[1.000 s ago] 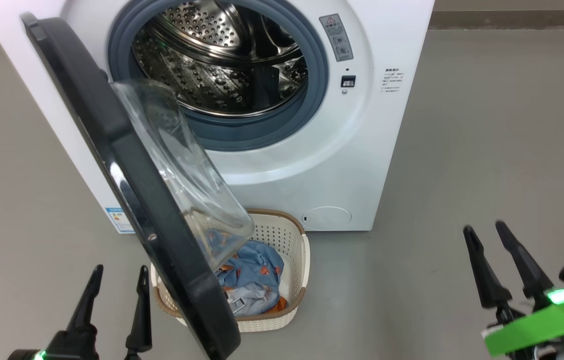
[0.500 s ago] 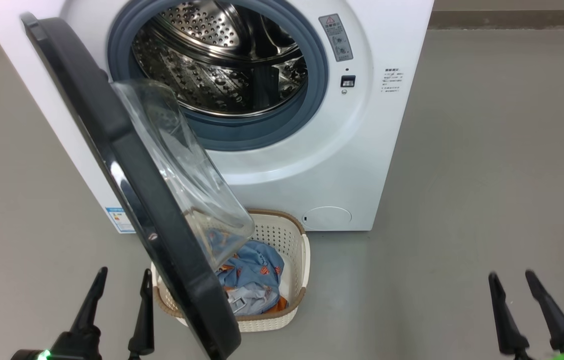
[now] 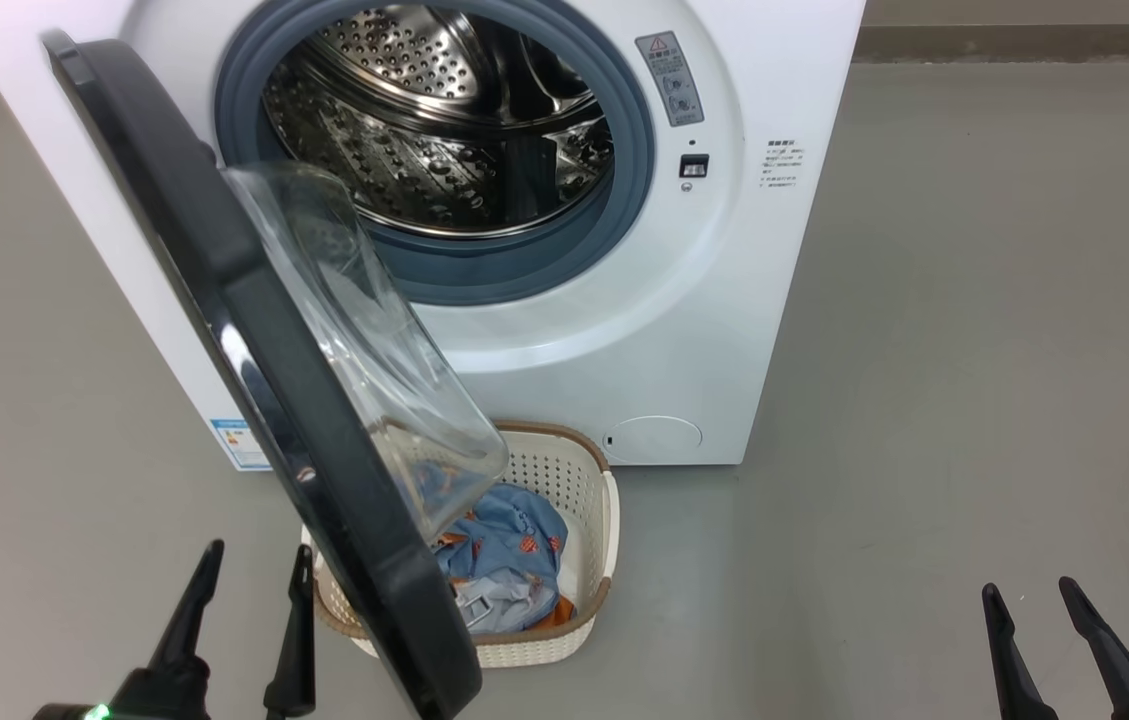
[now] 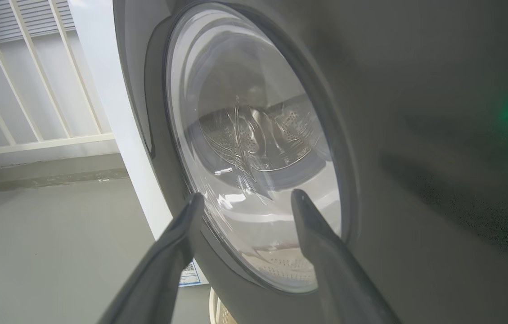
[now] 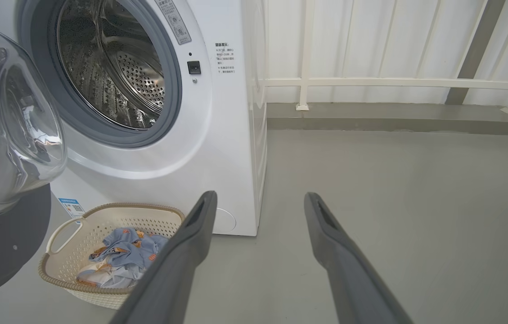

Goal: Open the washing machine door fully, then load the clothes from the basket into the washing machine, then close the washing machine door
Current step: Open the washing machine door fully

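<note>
The white washing machine stands with its steel drum exposed. Its door, black-rimmed with a bulging glass bowl, swings out towards me, roughly square to the machine's front, and overhangs the cream basket on the floor. Light blue clothes with orange prints lie in the basket. My left gripper is open just left of the door's lower edge, facing its outer side. Far out at the lower right, my right gripper is open above bare floor.
The grey floor spreads wide to the machine's right. A white railing on a low kerb runs behind the machine. A blue label sits low on the machine's front, left of the door.
My right gripper has drawn back down and to the right, away from the machine. The left gripper has barely moved. Door, basket and clothes stay put.
</note>
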You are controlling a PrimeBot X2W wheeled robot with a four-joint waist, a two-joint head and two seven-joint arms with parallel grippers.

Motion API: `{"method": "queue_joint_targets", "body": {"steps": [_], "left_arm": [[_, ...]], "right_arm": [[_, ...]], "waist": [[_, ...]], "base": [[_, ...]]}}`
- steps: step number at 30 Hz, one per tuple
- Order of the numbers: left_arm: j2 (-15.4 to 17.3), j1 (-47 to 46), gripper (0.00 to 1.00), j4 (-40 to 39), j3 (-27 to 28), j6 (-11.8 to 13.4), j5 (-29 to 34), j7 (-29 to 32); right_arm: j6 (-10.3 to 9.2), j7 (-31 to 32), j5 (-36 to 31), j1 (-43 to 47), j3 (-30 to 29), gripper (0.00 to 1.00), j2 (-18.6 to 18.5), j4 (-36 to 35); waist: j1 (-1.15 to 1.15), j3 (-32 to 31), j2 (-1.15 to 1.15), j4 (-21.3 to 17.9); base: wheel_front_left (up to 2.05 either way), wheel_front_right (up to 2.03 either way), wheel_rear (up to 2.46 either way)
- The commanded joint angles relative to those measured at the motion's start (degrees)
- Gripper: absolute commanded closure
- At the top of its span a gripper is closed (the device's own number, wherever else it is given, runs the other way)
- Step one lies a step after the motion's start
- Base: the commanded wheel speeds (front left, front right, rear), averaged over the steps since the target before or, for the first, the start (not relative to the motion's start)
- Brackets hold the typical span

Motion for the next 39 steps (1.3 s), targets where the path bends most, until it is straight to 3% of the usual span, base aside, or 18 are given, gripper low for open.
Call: {"method": "queue_joint_targets", "body": {"steps": [1,4,5,7,18,23,29,34,39], "left_arm": [[0.4,-0.5,0.0,-1.1,2.1,0.2,0.7,-0.4],[0.4,-0.5,0.0,-0.9,2.2,0.1,0.7,-0.4],[0.4,-0.4,0.06,-0.7,2.3,0.1,0.5,-0.4],[0.4,-0.3,1.0,-0.3,2.5,0.1,0.0,-0.4],[0.4,-0.3,1.0,0.2,4.4,0.3,-3.5,-0.4],[0.4,-2.0,1.0,-3.6,9.0,4.3,-5.2,-0.4],[0.4,-5.4,1.0,-15.3,11.9,7.2,-3.7,-0.4],[0.4,-7.5,1.0,-25.2,7.5,6.3,-1.1,-0.1],[0.4,-12.1,1.0,-34.1,-5.7,4.0,-2.7,6.7]], "right_arm": [[0.57,-0.7,-0.4,-0.6,1.0,0.0,-1.1,-1.5],[0.57,-0.7,-0.3,-0.7,1.1,0.0,-1.1,-1.5],[0.57,-0.7,-0.2,-0.8,1.2,0.0,-1.1,-1.4],[0.57,-0.7,-0.1,-0.9,1.3,0.0,-1.1,-1.3],[0.57,-0.7,-0.1,-0.9,1.5,0.0,-0.7,-1.2],[0.57,-0.7,0.0,-0.9,1.2,0.0,-0.5,-1.5],[0.57,-0.7,0.0,-0.5,0.7,0.0,-0.1,-1.7],[0.57,-0.7,0.1,0.0,0.2,0.0,0.6,-1.8],[0.57,-0.7,0.3,0.3,0.1,0.0,1.6,-1.7]], "waist": [[0.0,-0.1,0.0,0.0],[0.0,-0.2,0.0,0.1],[0.0,-0.3,0.0,0.1],[0.0,-0.4,0.0,0.2],[0.0,-0.6,0.0,0.2],[0.0,-0.4,0.0,0.4],[0.0,-0.5,0.0,1.3],[0.0,-0.9,0.0,2.7],[0.0,-1.1,0.0,4.6]], "base": [[0.0,0.0,0.0],[0.0,0.0,0.0],[0.0,0.0,0.0],[0.0,0.0,0.0],[0.0,0.0,0.0],[0.0,0.0,0.0],[0.0,0.0,0.0],[0.0,0.0,0.0],[0.0,0.0,0.0]]}}
